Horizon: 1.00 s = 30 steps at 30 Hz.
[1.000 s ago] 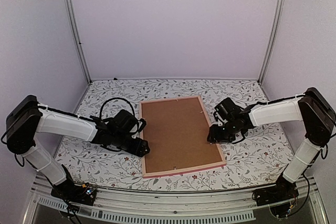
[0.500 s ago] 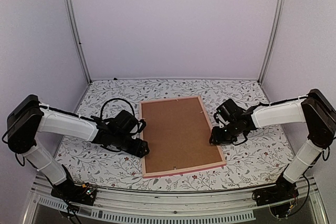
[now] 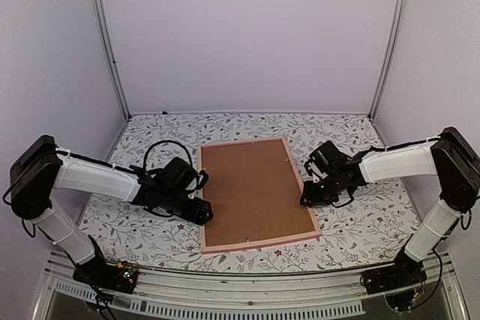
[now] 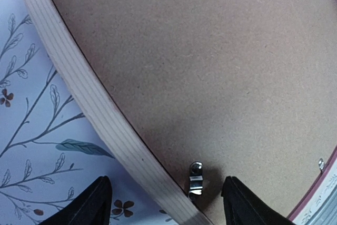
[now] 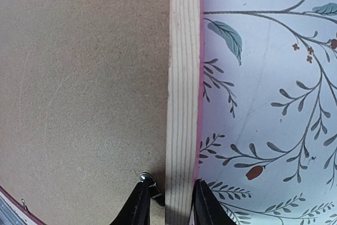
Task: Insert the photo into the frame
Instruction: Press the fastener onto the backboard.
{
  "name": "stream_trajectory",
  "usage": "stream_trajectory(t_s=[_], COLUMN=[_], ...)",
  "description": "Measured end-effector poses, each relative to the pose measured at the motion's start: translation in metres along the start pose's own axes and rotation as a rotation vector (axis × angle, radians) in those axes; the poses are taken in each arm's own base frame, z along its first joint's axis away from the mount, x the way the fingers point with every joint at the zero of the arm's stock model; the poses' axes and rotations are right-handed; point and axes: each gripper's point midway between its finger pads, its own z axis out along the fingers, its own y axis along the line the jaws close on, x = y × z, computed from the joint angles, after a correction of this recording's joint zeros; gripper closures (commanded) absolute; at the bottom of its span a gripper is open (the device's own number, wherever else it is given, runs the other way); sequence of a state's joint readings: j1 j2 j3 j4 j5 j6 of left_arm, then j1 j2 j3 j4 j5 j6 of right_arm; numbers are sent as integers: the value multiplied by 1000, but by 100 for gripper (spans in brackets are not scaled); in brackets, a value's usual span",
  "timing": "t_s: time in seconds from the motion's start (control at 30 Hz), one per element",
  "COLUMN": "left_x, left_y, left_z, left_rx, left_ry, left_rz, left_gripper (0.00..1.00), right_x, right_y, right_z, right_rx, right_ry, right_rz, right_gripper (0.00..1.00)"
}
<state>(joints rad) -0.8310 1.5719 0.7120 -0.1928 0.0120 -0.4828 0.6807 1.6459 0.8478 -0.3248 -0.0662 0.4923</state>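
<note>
The pink frame (image 3: 259, 243) lies face down on the table, its pale wood back rail up, with the plain brown backing board (image 3: 255, 189) in it. The photo is hidden. My left gripper (image 3: 204, 211) is open, straddling the frame's left rail (image 4: 89, 104) and a small metal clip (image 4: 196, 177) on the board (image 4: 210, 67). My right gripper (image 3: 306, 194) is closing on the frame's right rail (image 5: 181, 77), one finger on the board side beside a clip (image 5: 147, 180), the other on the pink outer edge.
The floral tablecloth (image 3: 352, 222) shows around the frame on all sides. Purple walls with metal posts (image 3: 112, 58) enclose the back and sides. A black cable (image 3: 154, 148) loops beside the left arm.
My right gripper has shifted a little nearer along the frame's right rail. The frame's near right corner has nudged slightly left. The left arm has barely moved.
</note>
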Motion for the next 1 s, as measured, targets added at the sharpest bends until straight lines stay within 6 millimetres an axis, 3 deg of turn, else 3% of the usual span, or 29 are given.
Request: stream_trajectory(t_s=[0.3,0.57,1.0], left_x=[-1,-2,-2], left_y=[0,0,0], left_z=[1,1,2], left_rx=[-1,0,1], left_ry=[-4,-6,-8], left_rz=[0,0,-1], left_gripper=[25,25,25], right_x=[-2,-2,-3], right_y=[5,10,4], right_z=[3,6,4], right_rx=[-54,-128,-194], right_ry=[-15,-11,25], right_rz=[-30,-59,38], right_gripper=[77,59,68])
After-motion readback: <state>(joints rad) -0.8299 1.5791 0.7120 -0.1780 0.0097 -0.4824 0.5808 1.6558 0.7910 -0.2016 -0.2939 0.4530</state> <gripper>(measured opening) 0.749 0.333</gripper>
